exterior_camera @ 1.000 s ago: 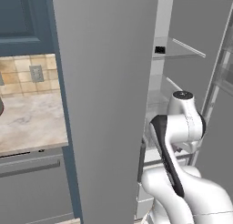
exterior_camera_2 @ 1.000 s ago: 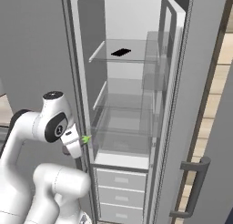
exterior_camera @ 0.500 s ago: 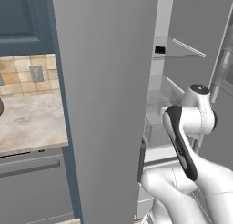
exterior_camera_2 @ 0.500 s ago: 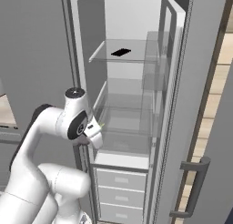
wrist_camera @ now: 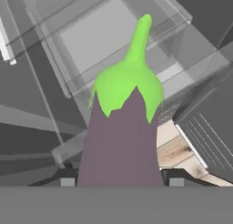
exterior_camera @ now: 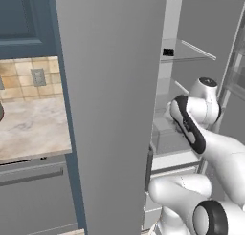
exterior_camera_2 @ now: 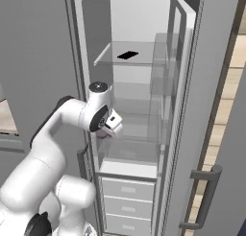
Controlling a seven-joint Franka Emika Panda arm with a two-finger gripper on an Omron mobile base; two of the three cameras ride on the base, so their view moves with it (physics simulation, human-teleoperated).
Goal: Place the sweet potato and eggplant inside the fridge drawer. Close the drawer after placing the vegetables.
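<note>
Eggplant (wrist_camera: 122, 141) held in the claw (wrist_camera: 119, 181), jaws closed on its purple body, green stem pointing toward the clear fridge drawer (wrist_camera: 98, 38) ahead. Likely light, firm, smooth-skinned and slippery; mid-body grip looks best, stem too thin.

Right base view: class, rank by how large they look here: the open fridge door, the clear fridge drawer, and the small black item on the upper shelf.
1. Fridge door, by far the largest, though it is also nearest the camera.
2. Fridge drawer, wide and glassy, its edges faint.
3. Black item, smallest, and farthest back.
</note>
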